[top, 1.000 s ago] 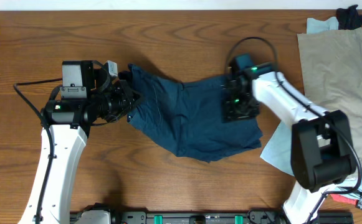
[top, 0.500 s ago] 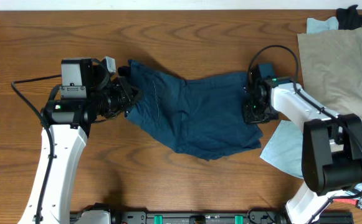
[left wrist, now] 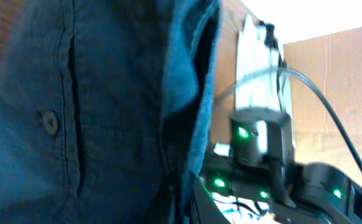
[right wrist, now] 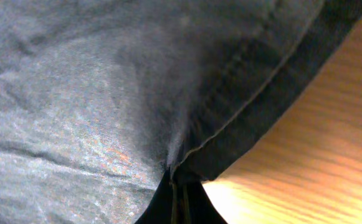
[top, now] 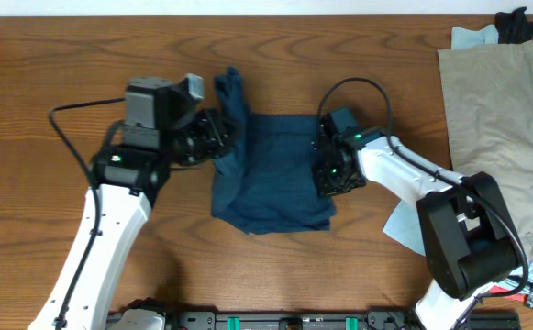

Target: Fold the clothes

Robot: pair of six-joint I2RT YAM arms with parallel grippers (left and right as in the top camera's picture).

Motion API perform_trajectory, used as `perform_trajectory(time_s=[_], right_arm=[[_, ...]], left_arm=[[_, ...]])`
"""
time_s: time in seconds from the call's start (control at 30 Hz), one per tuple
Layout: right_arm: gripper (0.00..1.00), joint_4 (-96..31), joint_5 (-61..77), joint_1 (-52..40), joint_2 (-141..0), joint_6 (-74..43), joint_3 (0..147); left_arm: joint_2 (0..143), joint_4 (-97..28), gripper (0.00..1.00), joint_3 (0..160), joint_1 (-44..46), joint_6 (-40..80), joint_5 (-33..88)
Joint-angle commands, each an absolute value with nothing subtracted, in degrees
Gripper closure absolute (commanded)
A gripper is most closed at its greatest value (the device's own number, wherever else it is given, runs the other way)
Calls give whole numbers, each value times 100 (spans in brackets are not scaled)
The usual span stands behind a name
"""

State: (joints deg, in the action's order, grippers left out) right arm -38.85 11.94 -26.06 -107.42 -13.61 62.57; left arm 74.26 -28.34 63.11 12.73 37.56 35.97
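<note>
Mid-fold view: dark navy-blue denim-like trousers (top: pixel 271 179), gathered into a compact doubled layer at the middle of the brown wooden table (top: pixel 55 55), between the two arms. Held at the left edge by the left gripper (top: pixel 222 137), judged closed on the cloth, though its fingertips lay buried in denim in the wrist view, near a round dark button (left wrist: pixel 48 122). Pinched at the right edge by the right gripper (top: pixel 327 170), fingers narrowed tight onto the stitched hem (right wrist: pixel 249 93).

Called for both edges kept taut and level, hem laid squarely on hem, and release only once the upper layer rested flat; risked a skewed crease otherwise.

Ran with the long axis roughly near-to-far across the table, as far as so bunched a shape allowed judging. Pointed a narrow twisted tail (top: pixel 232 87) toward the far edge. Lay well apart from the tan khaki trousers (top: pixel 495 101) at the right.
</note>
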Motion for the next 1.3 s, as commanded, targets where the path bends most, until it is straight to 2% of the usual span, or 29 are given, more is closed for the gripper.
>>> perform_trajectory(time_s=[0.0, 0.3, 0.33, 0.43, 0.47, 0.5, 0.57, 0.77, 0.87, 0.93, 1.0, 1.13, 1.27], right_arm=[[99, -3802, 1269, -2930, -11074, -1800, 6016], [95, -3785, 1267, -3044, -11074, -1844, 6016], [93, -3782, 1264, -3041, -11074, -1844, 6016], [76, -3854, 1199, -3006, -11072, -1772, 6020], [73, -3922, 1192, -2969, -11065, -1667, 6031], [72, -4034, 1146, -2899, -11056, -1540, 6058], [70, -4383, 766, -2698, -11021, -1500, 6165], [69, -5596, -408, -1756, -10763, -1494, 6871], [69, -5994, -508, -1282, -10534, -1492, 7216], [69, -6141, -301, -1033, -10355, -1459, 7352], [69, -6154, 156, -869, -10151, -1251, 7367], [69, -6191, 755, -823, -9876, -1017, 7365], [68, -6294, 862, -923, -9815, -1020, 7365]], left_arm=[[7485, -2797, 94, 6403, 1741, 3975, 3297], [7915, -2775, 94, 6403, 2622, 4001, 2884], [7970, -2775, 94, 6403, 2679, 4001, 2884], [8110, -2777, 93, 6403, 2792, 3997, 2886], [8136, -2777, 87, 6403, 2803, 3994, 2886], [8147, -2779, 75, 6403, 2805, 3979, 2886], [8149, -2770, 67, 6403, 2788, 3846, 2884], [8147, -2847, 66, 6403, 2298, 3227, 2834], [8152, -3072, 65, 6403, 1940, 2974, 2128], [8189, -3240, 58, 6399, 1726, 2775, 1487], [8278, -3358, 44, 6399, 1564, 2561, 1057], [8687, -3380, 25, 6399, 1347, 2038, 978], [9286, -3378, 22, 6399, 1286, 1712, 978]])
